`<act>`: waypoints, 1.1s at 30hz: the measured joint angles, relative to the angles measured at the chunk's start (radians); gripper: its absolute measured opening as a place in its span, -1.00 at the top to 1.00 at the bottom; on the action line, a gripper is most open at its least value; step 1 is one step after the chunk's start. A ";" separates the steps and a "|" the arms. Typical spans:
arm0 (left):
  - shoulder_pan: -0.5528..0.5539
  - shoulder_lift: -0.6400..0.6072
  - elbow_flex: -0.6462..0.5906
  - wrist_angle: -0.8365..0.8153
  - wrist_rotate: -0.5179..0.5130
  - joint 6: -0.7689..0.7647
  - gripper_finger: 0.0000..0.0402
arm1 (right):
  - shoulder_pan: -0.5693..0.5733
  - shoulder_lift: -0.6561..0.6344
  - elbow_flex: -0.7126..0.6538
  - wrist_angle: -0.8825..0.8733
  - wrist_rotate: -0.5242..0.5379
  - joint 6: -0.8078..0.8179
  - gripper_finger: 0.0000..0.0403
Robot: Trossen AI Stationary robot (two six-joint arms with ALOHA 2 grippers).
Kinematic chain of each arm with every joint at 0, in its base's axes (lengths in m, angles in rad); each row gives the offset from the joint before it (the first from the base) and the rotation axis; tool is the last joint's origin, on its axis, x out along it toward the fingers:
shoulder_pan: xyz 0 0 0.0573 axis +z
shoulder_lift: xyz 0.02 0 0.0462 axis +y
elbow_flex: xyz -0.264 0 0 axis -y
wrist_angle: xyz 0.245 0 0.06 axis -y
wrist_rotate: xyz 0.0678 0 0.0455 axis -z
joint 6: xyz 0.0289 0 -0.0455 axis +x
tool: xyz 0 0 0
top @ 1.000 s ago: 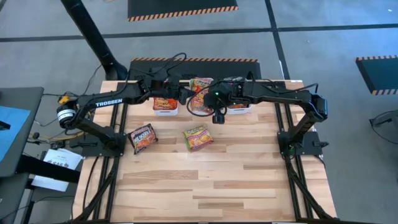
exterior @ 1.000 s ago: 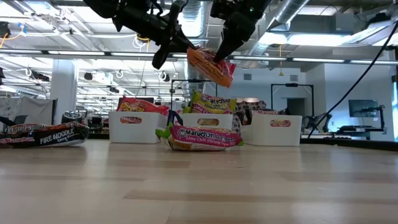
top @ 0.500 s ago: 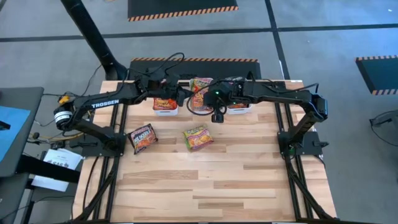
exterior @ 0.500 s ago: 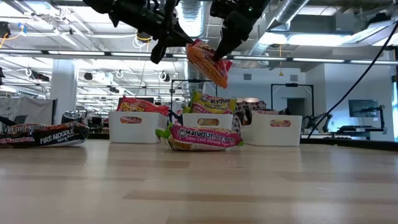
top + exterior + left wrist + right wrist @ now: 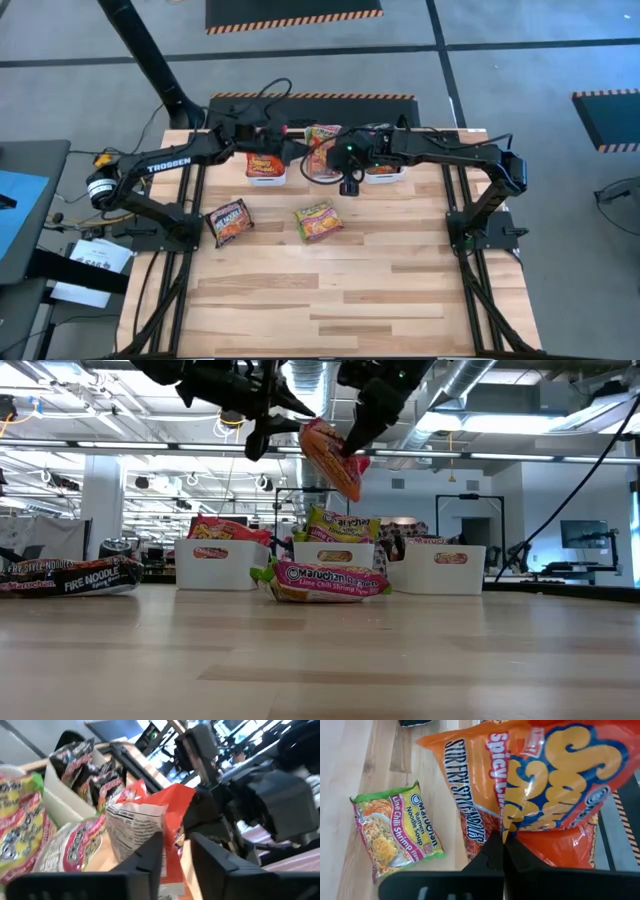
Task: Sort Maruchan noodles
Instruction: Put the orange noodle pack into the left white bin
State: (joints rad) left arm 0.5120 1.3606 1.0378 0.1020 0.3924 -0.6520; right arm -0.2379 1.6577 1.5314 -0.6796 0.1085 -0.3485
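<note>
Your right pincer [image 5: 350,448] is clamped shut on a red-orange noodle packet [image 5: 330,458], dangling it in the air above the row of white bins [image 5: 216,564] at the far edge of the table [image 5: 340,290]. From its own wrist camera you see the fingers [image 5: 492,857] pinched on the crinkly edge of that orange packet [image 5: 545,785]. Your left pincer [image 5: 268,432] hangs right beside it at the same height; its fingers [image 5: 150,857] stand apart with the packet's edge [image 5: 150,820] between them, and I can't tell whether they touch it. Down on the table, a green-yellow lime chili shrimp packet [image 5: 318,221] lies flat near the middle, in front of the bins. A black fire-noodle packet [image 5: 229,221] lies well to its left. The left bin holds red-orange packets [image 5: 265,165], the middle bin [image 5: 335,555] green-yellow ones, and the right bin [image 5: 445,568] sits under your right arm.
</note>
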 joint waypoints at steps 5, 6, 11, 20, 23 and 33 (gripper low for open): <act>0.004 0.000 0.000 0.017 -0.027 -0.043 0.28 | 0.000 -0.001 0.002 0.002 0.000 0.003 1.00; 0.003 0.000 0.000 0.007 -0.029 -0.053 0.23 | 0.000 -0.001 0.002 0.000 0.000 0.003 1.00; 0.000 0.017 0.000 0.001 -0.043 -0.059 0.07 | 0.000 0.000 0.001 0.001 -0.001 0.008 1.00; 0.011 0.030 0.001 -0.064 -0.083 -0.091 0.01 | 0.008 0.000 0.016 0.000 0.015 0.012 1.00; 0.020 0.034 0.000 -0.097 -0.070 -0.094 0.01 | 0.007 -0.002 0.016 -0.019 0.035 0.031 1.00; 0.027 0.034 0.000 -0.092 -0.041 -0.101 0.01 | 0.016 -0.005 0.018 -0.013 0.051 0.034 1.00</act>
State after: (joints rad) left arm 0.5388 1.3941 1.0378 0.0104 0.3510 -0.7534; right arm -0.2222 1.6527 1.5497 -0.6931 0.1593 -0.3149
